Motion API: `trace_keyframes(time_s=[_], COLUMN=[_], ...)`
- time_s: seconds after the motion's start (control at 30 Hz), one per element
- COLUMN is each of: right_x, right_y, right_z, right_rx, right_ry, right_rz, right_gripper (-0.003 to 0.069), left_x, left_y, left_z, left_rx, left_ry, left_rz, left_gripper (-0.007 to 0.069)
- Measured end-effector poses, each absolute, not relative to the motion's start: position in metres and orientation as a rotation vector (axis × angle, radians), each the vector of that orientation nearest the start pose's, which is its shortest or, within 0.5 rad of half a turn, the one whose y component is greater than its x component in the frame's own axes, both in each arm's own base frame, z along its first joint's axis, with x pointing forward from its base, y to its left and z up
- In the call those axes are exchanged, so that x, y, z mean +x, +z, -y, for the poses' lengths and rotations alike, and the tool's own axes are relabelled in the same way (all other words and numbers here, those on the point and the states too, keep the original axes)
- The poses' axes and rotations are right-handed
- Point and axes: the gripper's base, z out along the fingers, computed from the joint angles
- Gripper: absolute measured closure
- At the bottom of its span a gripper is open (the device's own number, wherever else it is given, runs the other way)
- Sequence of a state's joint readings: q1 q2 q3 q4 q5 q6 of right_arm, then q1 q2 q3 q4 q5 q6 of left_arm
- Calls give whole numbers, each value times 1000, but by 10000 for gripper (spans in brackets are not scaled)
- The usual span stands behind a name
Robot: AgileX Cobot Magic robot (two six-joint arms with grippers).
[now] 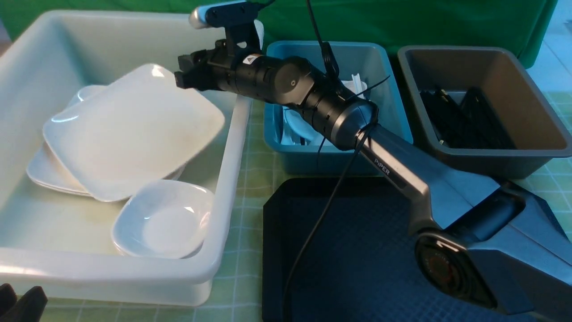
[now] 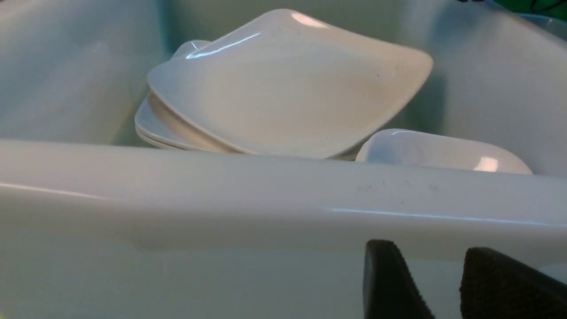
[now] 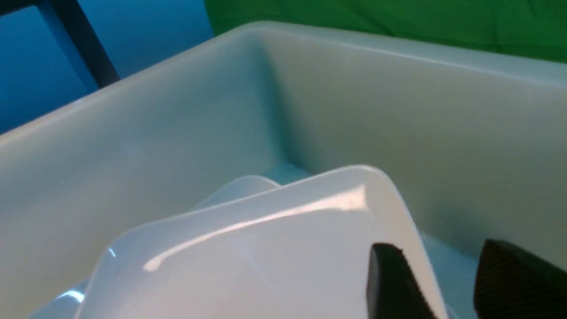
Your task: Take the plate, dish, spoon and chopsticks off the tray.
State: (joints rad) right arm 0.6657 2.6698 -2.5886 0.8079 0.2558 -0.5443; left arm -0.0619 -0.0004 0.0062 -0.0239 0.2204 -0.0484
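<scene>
Plate [image 1: 134, 129] leans tilted in the white tub [image 1: 232, 147], off the tray [image 1: 357, 250], with its far corner right by the right gripper [image 1: 178, 74], whose jaws are apart and hold nothing; that arm is nearest.

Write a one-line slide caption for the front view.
Right arm reaches over the black tray into the white tub, its hand at the far corner of the plate tilted on a stack.
</scene>
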Motion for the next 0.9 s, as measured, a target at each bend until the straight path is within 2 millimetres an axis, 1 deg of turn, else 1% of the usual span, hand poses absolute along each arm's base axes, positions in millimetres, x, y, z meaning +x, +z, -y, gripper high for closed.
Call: trace_keyframes(time_s=[0.17,0.27,0.33,0.43,0.47,0.53,0.6,0.63,0.67,0.7,0.73,0.77,0.8,0.83,0.9], right_x=[465,459,453,439,432,419,406,403,389,380,372,363,355,351,335], right_y=[224,226,235,261,277,303,329,336,364,380,392,412,428,436,468], right_z=[-390,-392,-391,-386,-381,-371,-358,-354,-341,-331,-323,-311,-300,-294,-273], right_rx=[-546,-626,-714,-878,-939,-1048,-1114,-1122,-1143,-1153,-1158,-1123,-1089,-1070,-993], right_ry=[829,842,832,796,762,702,624,611,566,534,506,465,430,395,342], right_rz=[-1756,-1791,-1807,-1825,-1825,-1849,-1880,-1887,-1909,-1928,-1950,-1958,-1961,-1962,-1940], right_gripper=[371,371,382,451,497,574,628,634,645,648,650,650,650,650,650], left_x=[56,56,56,56,56,56,56,56,56,56,56,56,56,56,56], left_y=[191,191,191,191,191,191,191,191,192,193,194,196,197,199,202], left_z=[4,4,4,4,4,4,3,4,4,5,6,7,8,9,9], left_rx=[-4,-4,-1,6,6,7,12,5,-30,-86,-168,-268,-371,-449,-613], left_ry=[-104,-104,-99,-90,-90,-88,-82,-90,-130,-194,-288,-401,-517,-604,-785], left_rz=[-1711,-1711,-1711,-1711,-1711,-1711,-1710,-1710,-1705,-1696,-1678,-1654,-1625,-1598,-1524], left_gripper=[396,396,396,396,396,396,396,396,396,396,396,396,396,396,396])
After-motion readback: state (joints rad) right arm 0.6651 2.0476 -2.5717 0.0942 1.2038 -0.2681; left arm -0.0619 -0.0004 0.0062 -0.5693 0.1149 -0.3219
